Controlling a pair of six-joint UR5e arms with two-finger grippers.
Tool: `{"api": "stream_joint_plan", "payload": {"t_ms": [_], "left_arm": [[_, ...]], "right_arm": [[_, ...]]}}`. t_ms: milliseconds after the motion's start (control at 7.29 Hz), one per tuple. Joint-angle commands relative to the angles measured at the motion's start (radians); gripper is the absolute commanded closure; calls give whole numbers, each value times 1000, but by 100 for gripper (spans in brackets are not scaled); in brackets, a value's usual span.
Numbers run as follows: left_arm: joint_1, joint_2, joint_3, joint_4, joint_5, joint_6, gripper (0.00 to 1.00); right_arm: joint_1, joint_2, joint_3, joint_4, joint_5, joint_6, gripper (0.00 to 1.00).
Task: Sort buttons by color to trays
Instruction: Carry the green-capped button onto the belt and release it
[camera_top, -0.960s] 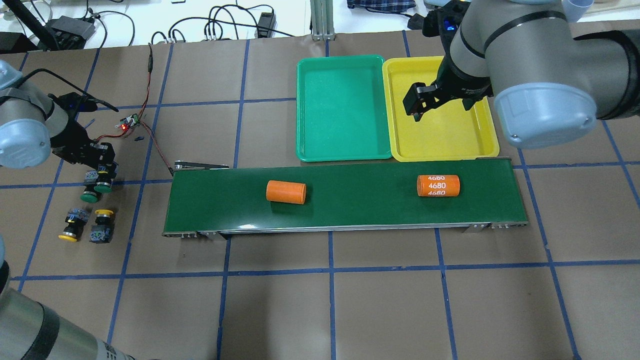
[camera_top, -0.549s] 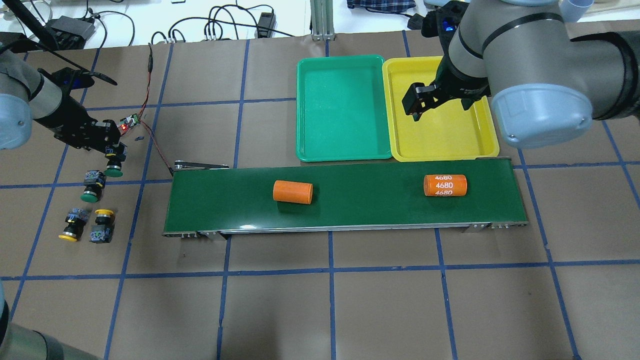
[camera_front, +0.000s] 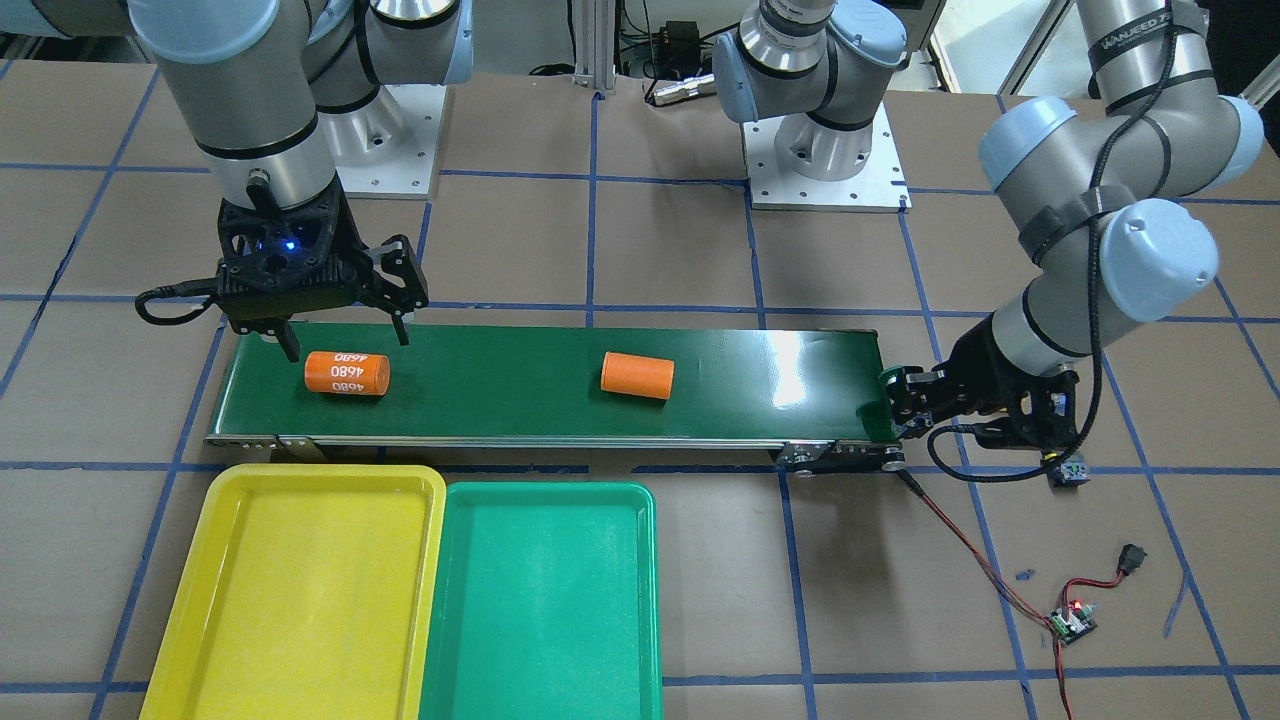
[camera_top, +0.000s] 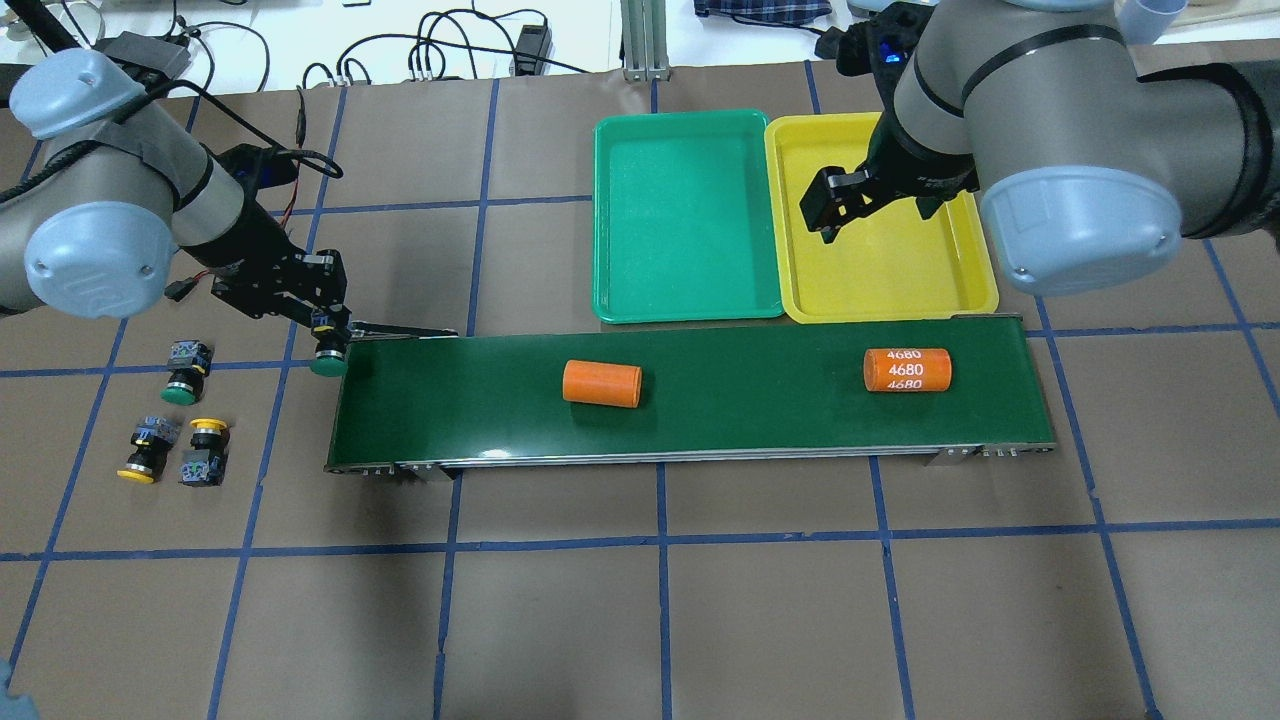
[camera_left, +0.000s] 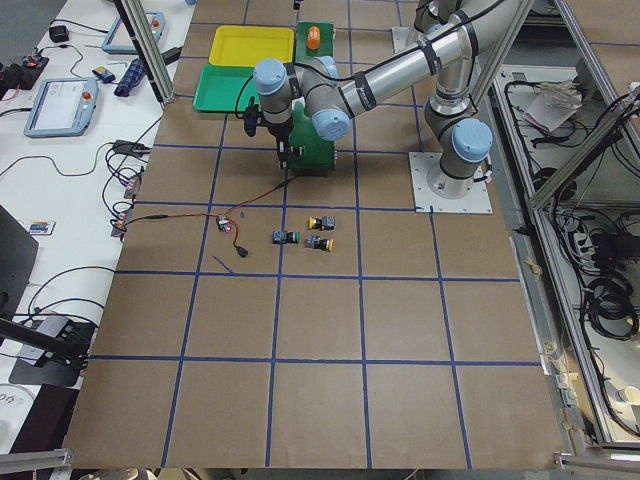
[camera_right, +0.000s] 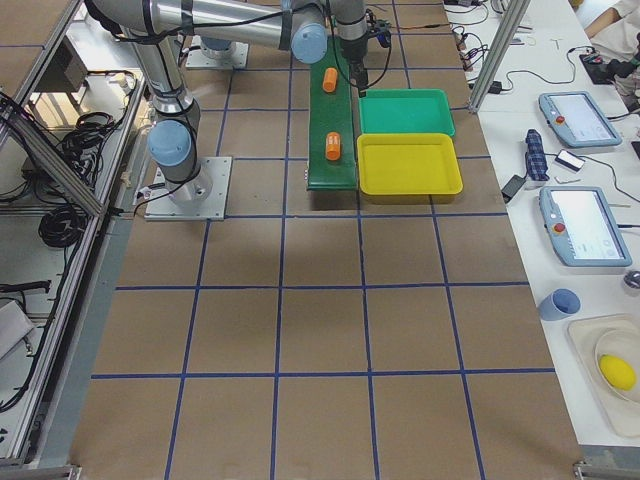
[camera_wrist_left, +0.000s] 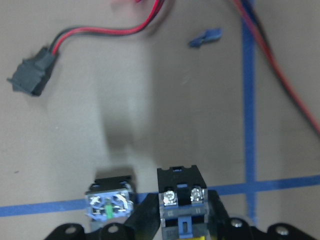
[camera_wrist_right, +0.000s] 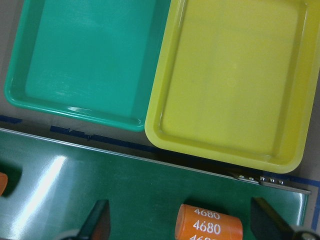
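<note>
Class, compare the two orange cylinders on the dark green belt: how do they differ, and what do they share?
The numbered cylinder bears white 4680 digits; the plain cylinder has none. The numbered cylinder lies near the end of the belt beside the yellow tray; the plain cylinder lies nearer the middle, slightly skewed. Both are orange and lie on their sides.

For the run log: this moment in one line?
left gripper: shut on green button, at belt end | right gripper: open | green tray, yellow tray: empty
</note>
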Motion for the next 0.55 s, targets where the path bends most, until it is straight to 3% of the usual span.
{"api": "stream_joint_plan", "payload": {"t_ms": [0,274,412], "left_arm": [[-28,30,-73,40,-8,-58,100],[-59,37,-79,40,0,-57,96],[-59,35,-84,40,-1,-45,23]], "right_arm": [[0,14,-4,-30,6,-14,0],[0,34,-6,-67,6,-14,0],[0,34,-6,-72,6,-14,0]]}}
